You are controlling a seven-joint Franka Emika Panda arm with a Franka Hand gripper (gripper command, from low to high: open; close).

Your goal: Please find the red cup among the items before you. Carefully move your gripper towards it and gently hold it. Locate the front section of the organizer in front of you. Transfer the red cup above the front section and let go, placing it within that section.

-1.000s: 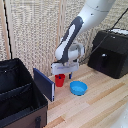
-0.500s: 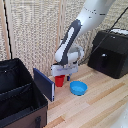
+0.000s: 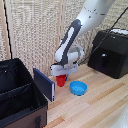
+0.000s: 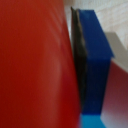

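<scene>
— Lowered right over the red cup, the gripper; one blue fingertip visible beside the cup from outside.
— Clenched on it, then?
— Closing on it. Close up, just red wall pressed against a blue fingertip, so touching at least.
— And the rest?
— Blue bowl just beside the tool; organizer off toward the exterior view's left, front section with its tab lying left of the blue flap.

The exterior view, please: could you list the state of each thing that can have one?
red cup: upright on the table, under the end effector
end effector: down at the cup; closing on it
organizer: open, compartments look empty
blue flap panel: standing up
blue bowl: upright, empty
</scene>
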